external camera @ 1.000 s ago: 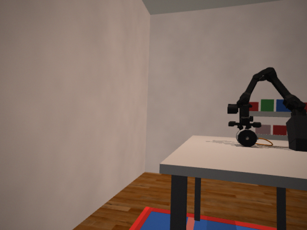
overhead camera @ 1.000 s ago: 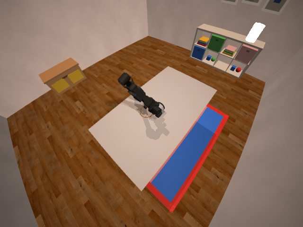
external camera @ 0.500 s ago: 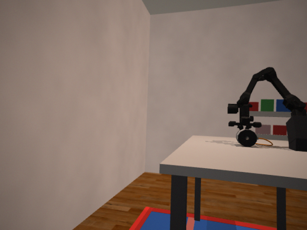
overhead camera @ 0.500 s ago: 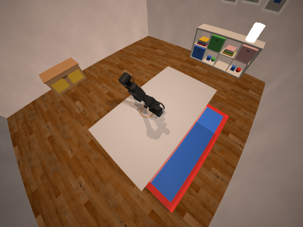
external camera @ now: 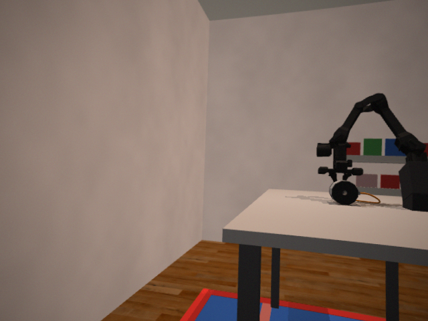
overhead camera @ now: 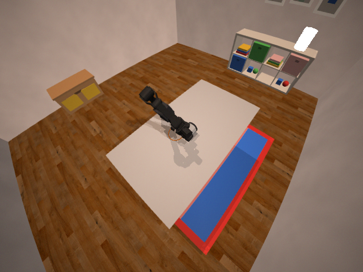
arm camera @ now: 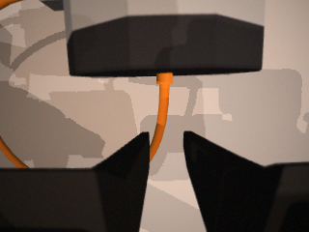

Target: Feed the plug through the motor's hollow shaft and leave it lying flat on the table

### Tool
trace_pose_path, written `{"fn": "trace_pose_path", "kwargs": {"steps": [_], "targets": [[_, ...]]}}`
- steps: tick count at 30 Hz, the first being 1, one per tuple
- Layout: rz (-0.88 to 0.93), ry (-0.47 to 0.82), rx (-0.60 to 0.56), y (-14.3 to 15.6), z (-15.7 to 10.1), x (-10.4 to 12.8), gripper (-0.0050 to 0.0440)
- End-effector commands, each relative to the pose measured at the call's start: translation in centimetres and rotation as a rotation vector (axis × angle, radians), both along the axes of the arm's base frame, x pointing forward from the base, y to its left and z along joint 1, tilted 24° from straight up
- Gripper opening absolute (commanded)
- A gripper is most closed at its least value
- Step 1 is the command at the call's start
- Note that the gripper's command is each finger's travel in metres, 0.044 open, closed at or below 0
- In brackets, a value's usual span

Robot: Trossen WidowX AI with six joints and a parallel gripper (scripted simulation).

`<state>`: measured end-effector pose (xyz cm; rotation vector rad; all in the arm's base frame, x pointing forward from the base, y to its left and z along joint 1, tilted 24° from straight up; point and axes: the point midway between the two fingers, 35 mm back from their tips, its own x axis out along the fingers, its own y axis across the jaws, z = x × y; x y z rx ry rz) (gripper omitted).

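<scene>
The motor (arm camera: 164, 43) (external camera: 344, 193) is a dark, round body with a pale back part, lying on the white table (overhead camera: 205, 102) (external camera: 293, 221). An orange cable (arm camera: 161, 111) (external camera: 370, 199) (overhead camera: 173, 137) curves from the table up to the motor's near face. There its thicker orange end (arm camera: 165, 78) meets the shaft opening; I cannot tell how far in it sits. My gripper (arm camera: 166, 138) (external camera: 340, 179) (overhead camera: 184, 135) points down just behind the motor. Its fingers stand apart on either side of the cable without pinching it. The motor's far end is hidden in the wrist view.
The arm's base (external camera: 412, 186) stands on the table's right part. A blue mat with a red rim (overhead camera: 222, 181) lies on the floor along the table. A shelf with coloured boxes (overhead camera: 269, 58) and a low cabinet (overhead camera: 74, 89) stand by the walls.
</scene>
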<state>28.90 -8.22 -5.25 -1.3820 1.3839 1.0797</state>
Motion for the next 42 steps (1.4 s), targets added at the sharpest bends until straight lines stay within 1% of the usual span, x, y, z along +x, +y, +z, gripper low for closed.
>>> {"fn": "trace_pose_path", "kwargs": {"steps": [1,5,13,25,33,35,42], "targets": [[0.005,0.002,0.004,-0.1,0.2,0.0,0.0100],[0.005,0.002,0.004,0.8,-1.2,-0.1,0.0100],[0.005,0.002,0.004,0.8,-1.2,-0.1,0.0100],[0.005,0.002,0.004,0.9,-1.9,-0.1,0.0100],[0.010,-0.001,0.001,0.8,-1.7,0.0,0.0047],[0.010,-0.001,0.001,0.8,-1.7,0.0,0.0047],[0.010,-0.001,0.001,0.8,-1.7,0.0,0.0000]]}}
